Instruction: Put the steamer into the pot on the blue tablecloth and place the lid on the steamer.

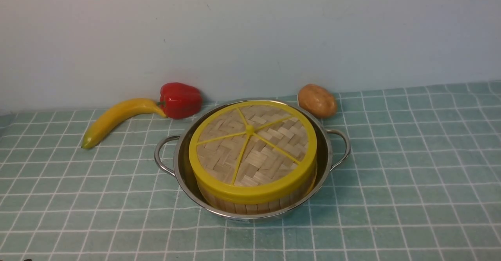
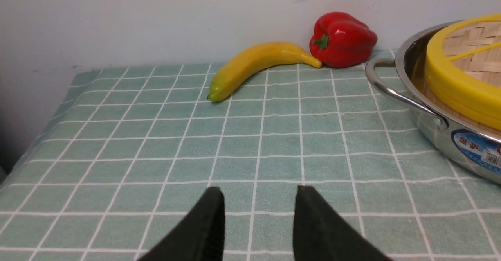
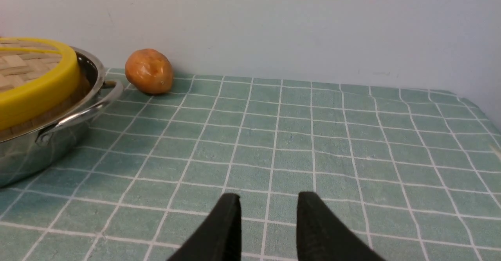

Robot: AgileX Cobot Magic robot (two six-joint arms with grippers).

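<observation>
On the cloth (image 1: pixel 391 155), your pot (image 1: pixel 325 151) held the steamer (image 1: pixel 254 205), with the lid (image 1: pixel 252 151) seated flat on it. Behind lay a banana (image 1: pixel 117 118), pepper (image 1: pixel 180 99) and potato (image 1: pixel 317 100). Your left gripper (image 2: pixel 258 214) and right gripper (image 3: pixel 268 218) hung apart, parted and empty.

A plain pale grey-blue wall (image 1: pixel 250 30) stands behind the work surface. It is matte, evenly lit, and shows faint scuff marks.
</observation>
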